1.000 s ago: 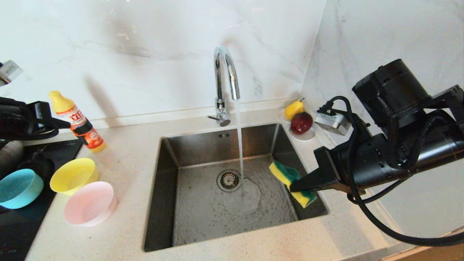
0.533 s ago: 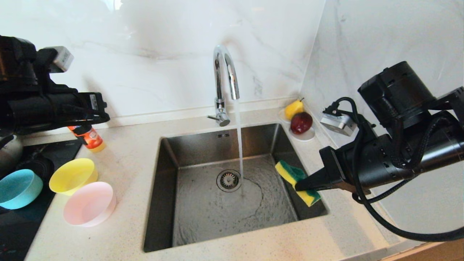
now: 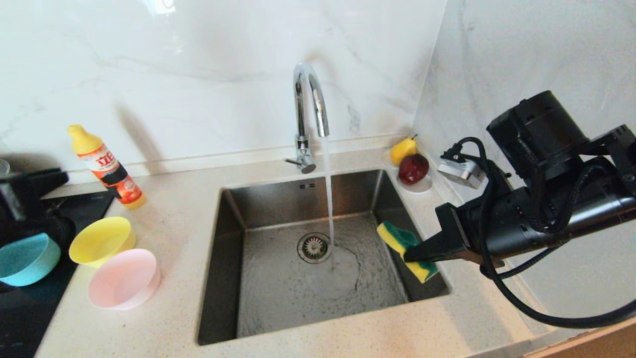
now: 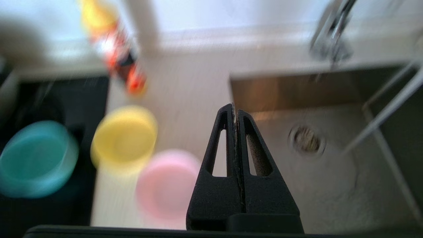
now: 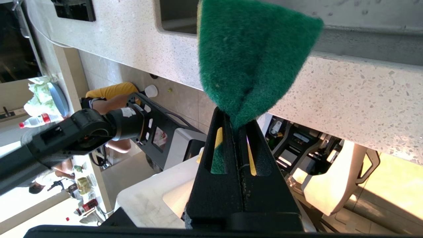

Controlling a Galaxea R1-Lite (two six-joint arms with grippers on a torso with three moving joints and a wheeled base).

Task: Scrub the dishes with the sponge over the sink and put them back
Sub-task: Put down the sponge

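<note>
Far left, left gripper (image 4: pixel 235 109) sits at the frame edge above the dark cooktop (image 3: pixel 30 308), jaws pressed together, nothing in them. Teal-blue bowl (image 3: pixel 26 258) on the cooktop, upright. Yellow bowl (image 3: pixel 102 241) on the counter (image 3: pixel 174 219) just beside it, pink bowl (image 3: pixel 125 278) touching or nearly touching the yellow one, in front of it. Orange-labelled bottle (image 3: pixel 107 166) with yellow cap stands behind the bowls near the wall, tilted. Sink (image 3: pixel 233 258) centre, faucet (image 3: pixel 308 109) running, stream landing just right of the drain strainer (image 3: pixel 314 247); basin floor wet. Sponge (image 3: pixel 406 250) at the sink's right wall, held above the basin, green face up, yellow foam below. Right gripper (image 3: pixel 412 254) clamped tight on the sponge, pinching it so it folds between the fingers (image 5: pixel 228 132). Behind, white saucer (image 3: pixel 416 186) in the back right corner with a yellow pear (image 3: pixel 402 149) and a red apple (image 3: pixel 413 168).
</note>
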